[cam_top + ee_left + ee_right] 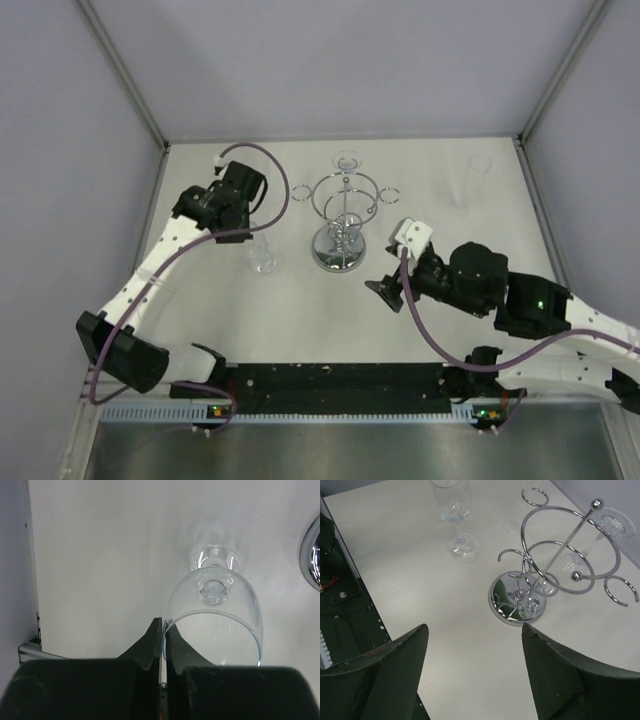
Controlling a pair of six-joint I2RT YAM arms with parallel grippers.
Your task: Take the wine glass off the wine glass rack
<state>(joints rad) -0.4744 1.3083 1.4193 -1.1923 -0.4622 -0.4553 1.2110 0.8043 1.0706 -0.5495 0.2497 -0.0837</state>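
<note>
Held upright just above the white table (440, 320), the wine glass (215, 622) is off the wine glass rack (341, 222) and just to its left, with its foot just off the tabletop and its bowl opening upward. The left gripper (162, 626) is closed at the rim on the side away from the rack. Its two black fingers (150, 647) are pressed together, and the thin glass wall appears pinched between them. The chrome rack stands at the middle of the table, its round mirrored base flat on the surface and its wire loops fanning out from the thin post. A second wine glass (612, 525) hangs from a loop on the rack's far side, foot uppermost. The right gripper (475, 630) hovers over bare tabletop to the right of the rack and nearer the arms' bases, clear of the base, with its jaws spread wide and nothing between them. A tall clear glass (478, 180), faint from above, stands well apart near the far right corner.
</note>
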